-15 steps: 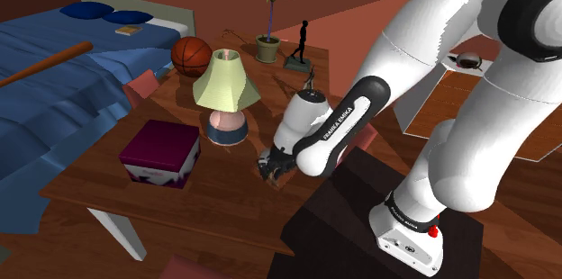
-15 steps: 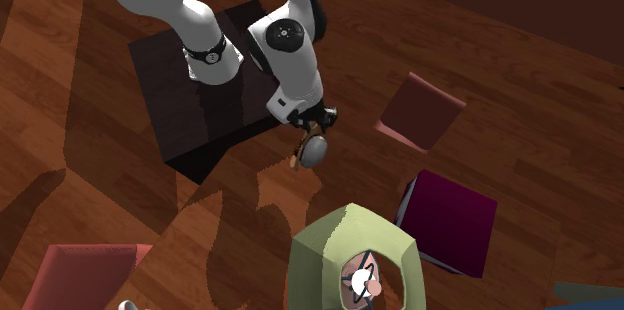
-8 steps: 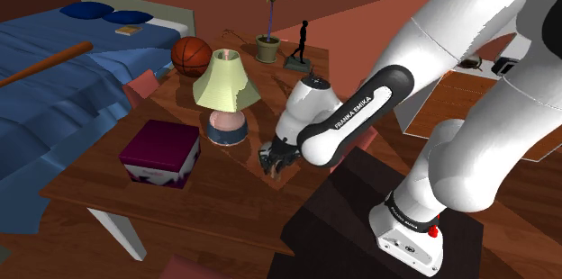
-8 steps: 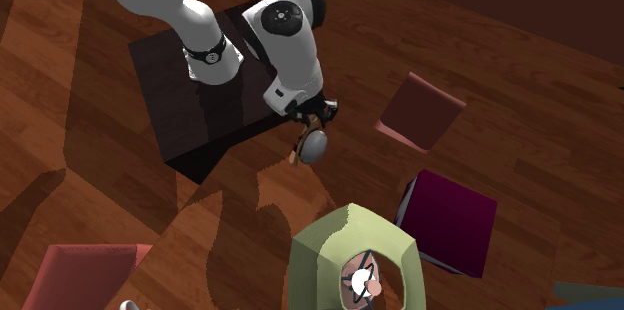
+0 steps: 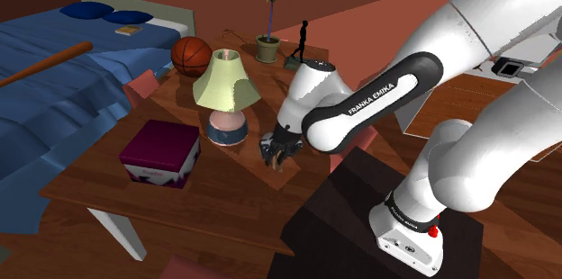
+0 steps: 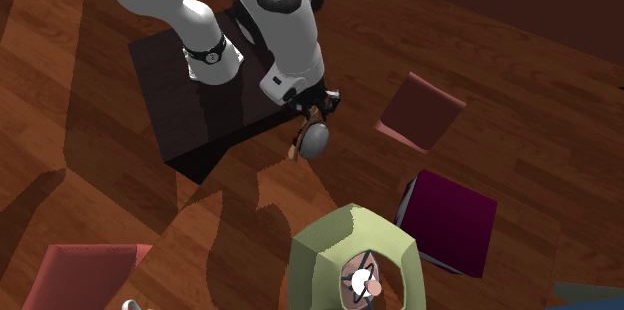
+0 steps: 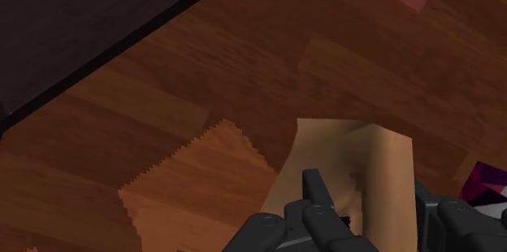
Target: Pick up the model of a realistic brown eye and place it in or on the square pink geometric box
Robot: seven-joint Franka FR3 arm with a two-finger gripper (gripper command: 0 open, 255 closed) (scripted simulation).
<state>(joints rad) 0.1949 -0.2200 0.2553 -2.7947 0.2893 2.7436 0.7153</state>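
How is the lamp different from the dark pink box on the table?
The lamp stands tall and flares out below a narrow top, while the box is low and square. The lamp has a pale yellow-green shade over a pink and blue base, while the box is dark pink with pale marks low on its side. Both stand upright on the wooden table.

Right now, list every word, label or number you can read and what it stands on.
"FRANKA EMIKA": white letters on the black forearm cover.
Print on the lower dark ring: too small to read.
The eye model in the tool bears none.
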